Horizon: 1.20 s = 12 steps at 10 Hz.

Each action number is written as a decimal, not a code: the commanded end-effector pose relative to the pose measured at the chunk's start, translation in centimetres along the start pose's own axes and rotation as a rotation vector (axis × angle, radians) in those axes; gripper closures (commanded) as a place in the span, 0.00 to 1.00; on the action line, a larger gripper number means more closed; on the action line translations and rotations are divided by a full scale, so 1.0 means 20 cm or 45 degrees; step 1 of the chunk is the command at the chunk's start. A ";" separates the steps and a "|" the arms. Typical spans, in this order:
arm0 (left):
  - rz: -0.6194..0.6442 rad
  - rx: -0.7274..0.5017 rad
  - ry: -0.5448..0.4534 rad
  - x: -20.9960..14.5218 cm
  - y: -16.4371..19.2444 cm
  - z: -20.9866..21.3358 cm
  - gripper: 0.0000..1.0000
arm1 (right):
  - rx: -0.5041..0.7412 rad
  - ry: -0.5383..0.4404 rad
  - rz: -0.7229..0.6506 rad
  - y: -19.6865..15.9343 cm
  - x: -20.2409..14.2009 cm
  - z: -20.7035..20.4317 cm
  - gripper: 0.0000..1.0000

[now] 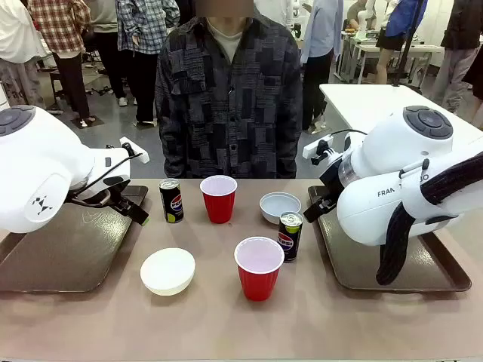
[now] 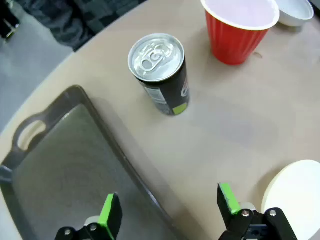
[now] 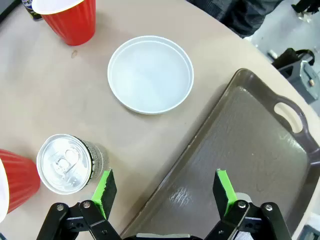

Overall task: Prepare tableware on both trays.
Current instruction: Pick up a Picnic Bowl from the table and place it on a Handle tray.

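— Pepsi can (image 2: pixel 159 72): upright on the table (image 2: pixel 240 125), upper middle of my left wrist view, straight ahead of the left gripper (image 2: pixel 169 205). Long axis vertical, tab up, left tray (image 2: pixel 55 165) near.
— Jaws?
— Spread wide, holding nothing. My right gripper (image 3: pixel 162 192) is the same. The second can (image 3: pixel 67 162) stands lower left, just off to its side, closer, I'd judge.

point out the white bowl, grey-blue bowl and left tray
white bowl (image 1: pixel 167 270), front view, its inside
grey-blue bowl (image 3: pixel 150 74), right wrist view, its floor
left tray (image 2: pixel 65 165), left wrist view, bare floor
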<state>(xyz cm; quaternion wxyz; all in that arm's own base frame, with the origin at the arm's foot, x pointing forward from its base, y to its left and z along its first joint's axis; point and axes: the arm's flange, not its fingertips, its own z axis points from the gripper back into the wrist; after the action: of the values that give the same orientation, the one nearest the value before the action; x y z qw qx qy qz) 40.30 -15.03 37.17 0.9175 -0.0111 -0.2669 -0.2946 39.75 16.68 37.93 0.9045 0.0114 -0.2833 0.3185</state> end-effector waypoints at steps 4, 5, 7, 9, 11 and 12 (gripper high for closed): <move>0.000 0.000 0.000 0.00 0.00 0.00 0.00 | 0.000 0.000 0.000 0.00 0.00 0.00 0.00; 0.000 0.000 0.000 0.00 0.00 0.00 0.00 | 0.000 0.000 0.000 0.00 0.00 0.00 0.00; 0.000 0.000 0.000 0.00 0.00 0.00 0.00 | 0.000 0.000 0.000 0.00 0.00 0.00 0.00; 0.000 0.000 0.000 0.00 0.00 0.00 0.00 | 0.000 0.000 0.000 0.00 0.00 0.00 0.00; 0.000 0.000 0.000 0.00 0.00 0.00 0.00 | 0.000 0.000 0.000 0.00 0.00 0.00 0.00; 0.000 0.000 0.000 0.00 0.00 0.00 0.00 | 0.000 0.000 0.000 0.00 0.00 0.00 0.00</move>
<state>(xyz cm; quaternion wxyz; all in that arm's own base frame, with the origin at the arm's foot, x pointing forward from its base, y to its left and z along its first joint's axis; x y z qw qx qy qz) 40.29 -15.05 37.17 0.9175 -0.0112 -0.2669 -0.2947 39.75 16.68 37.93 0.9045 0.0112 -0.2833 0.3185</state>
